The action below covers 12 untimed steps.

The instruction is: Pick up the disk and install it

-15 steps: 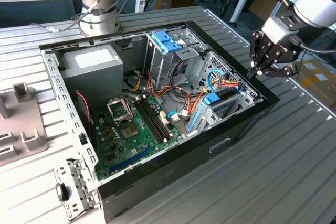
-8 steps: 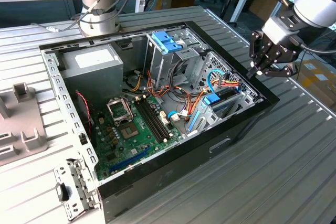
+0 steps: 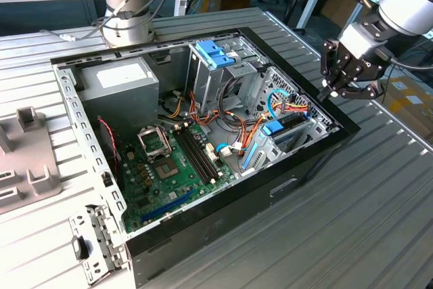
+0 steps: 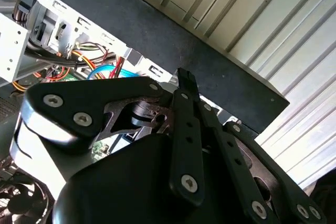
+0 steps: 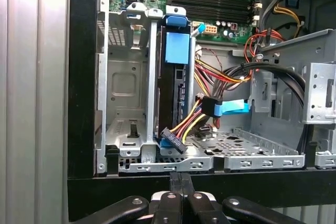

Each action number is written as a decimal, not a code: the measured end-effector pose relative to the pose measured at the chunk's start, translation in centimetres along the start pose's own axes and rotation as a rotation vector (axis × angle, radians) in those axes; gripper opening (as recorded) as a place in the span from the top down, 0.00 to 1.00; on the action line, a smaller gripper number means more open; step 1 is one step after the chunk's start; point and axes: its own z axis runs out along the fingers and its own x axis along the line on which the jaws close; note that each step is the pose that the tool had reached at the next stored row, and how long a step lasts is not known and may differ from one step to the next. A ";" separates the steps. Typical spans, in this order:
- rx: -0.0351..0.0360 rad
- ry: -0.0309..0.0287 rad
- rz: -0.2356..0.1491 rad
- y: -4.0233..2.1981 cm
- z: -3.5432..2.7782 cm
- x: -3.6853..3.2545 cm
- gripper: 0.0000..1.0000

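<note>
The disk (image 3: 277,128) sits on edge in the low drive bay at the corner of the open computer case (image 3: 203,221), on the exterior view's right. Its dark body and blue end tab (image 5: 175,48) stand between the bay's metal rails in the first wrist view. Coloured cables pass close beside it. My gripper (image 3: 327,92) hovers just outside the case's black rim, apart from the disk, shut with nothing between its fingers. The closed fingertips (image 5: 180,178) point toward the bay, and the second wrist view has them pressed together (image 4: 185,77).
A tall metal cage with a light blue latch (image 3: 215,53) rises behind the bay. The power supply (image 3: 119,79) and motherboard (image 3: 169,167) take up the rest of the case. The arm's base (image 3: 128,11) stands behind it. A grey fixture (image 3: 27,160) lies on the ribbed table.
</note>
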 end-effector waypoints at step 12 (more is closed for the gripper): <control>-0.0184 -0.0045 -0.106 0.00 0.00 0.00 0.89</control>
